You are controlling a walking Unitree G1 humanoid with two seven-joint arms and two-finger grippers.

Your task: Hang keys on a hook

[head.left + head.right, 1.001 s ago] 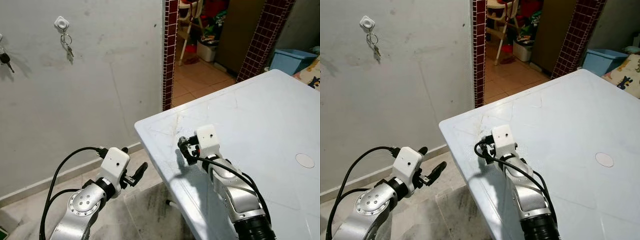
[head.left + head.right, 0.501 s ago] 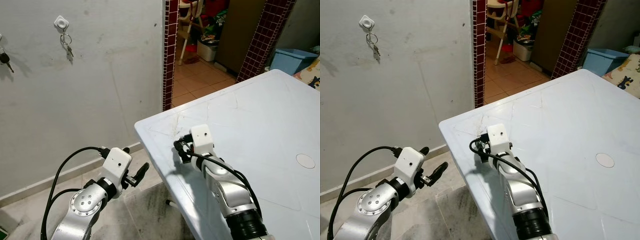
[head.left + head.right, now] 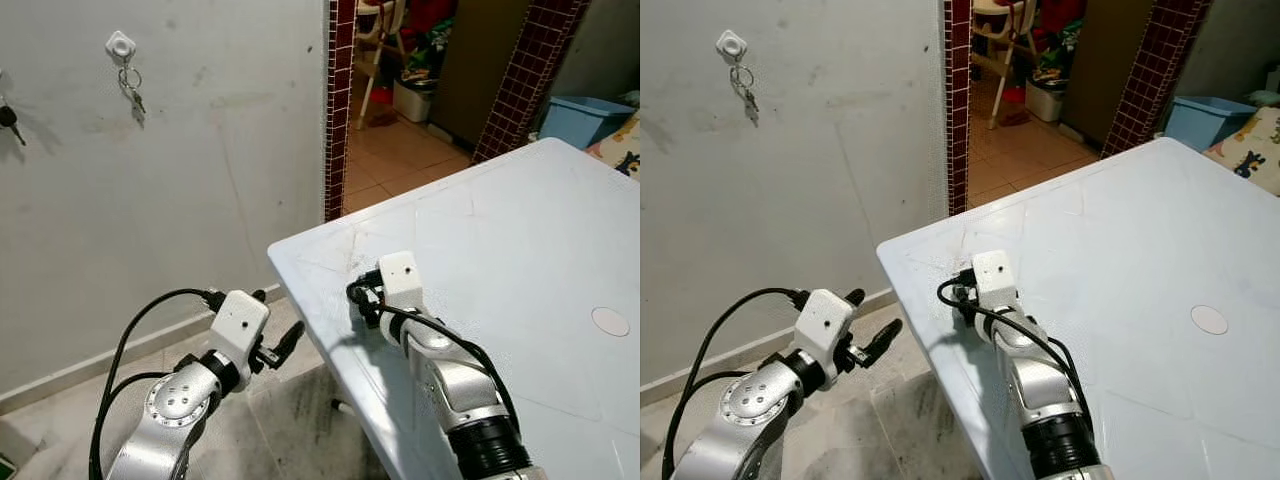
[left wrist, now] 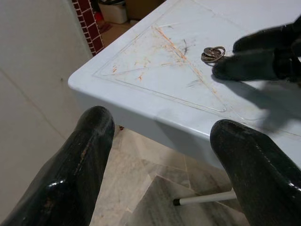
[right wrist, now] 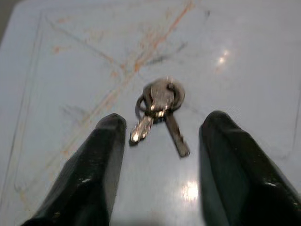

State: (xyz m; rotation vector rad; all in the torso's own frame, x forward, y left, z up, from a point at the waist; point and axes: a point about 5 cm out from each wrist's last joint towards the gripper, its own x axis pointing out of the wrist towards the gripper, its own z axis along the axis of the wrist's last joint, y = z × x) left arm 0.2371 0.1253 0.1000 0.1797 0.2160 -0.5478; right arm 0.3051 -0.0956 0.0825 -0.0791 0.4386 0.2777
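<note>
A small bunch of keys (image 5: pixel 160 106) on a ring lies flat on the scratched corner of the white table (image 3: pixel 520 220). My right gripper (image 5: pixel 162 123) is open just above the tabletop, one black finger on each side of the keys, not touching them. In the left wrist view the same keys (image 4: pixel 213 53) lie just beyond the right gripper's fingers (image 4: pixel 263 52). My left gripper (image 3: pixel 275 322) hangs open and empty over the floor, beside the table corner. High on the grey wall is a white hook (image 3: pixel 121 45) with another set of keys (image 3: pixel 132 88) hanging from it.
A dark key (image 3: pixel 8 118) hangs at the wall's far left. A doorway between red-tiled pillars (image 3: pixel 340 100) opens onto a tiled room with a chair. A blue bin (image 3: pixel 585 118) stands beyond the table. A white round disc (image 3: pixel 610 321) lies on the table at right.
My right gripper has moved down toward the tabletop and now straddles the keys. The left arm has shifted slightly to the right.
</note>
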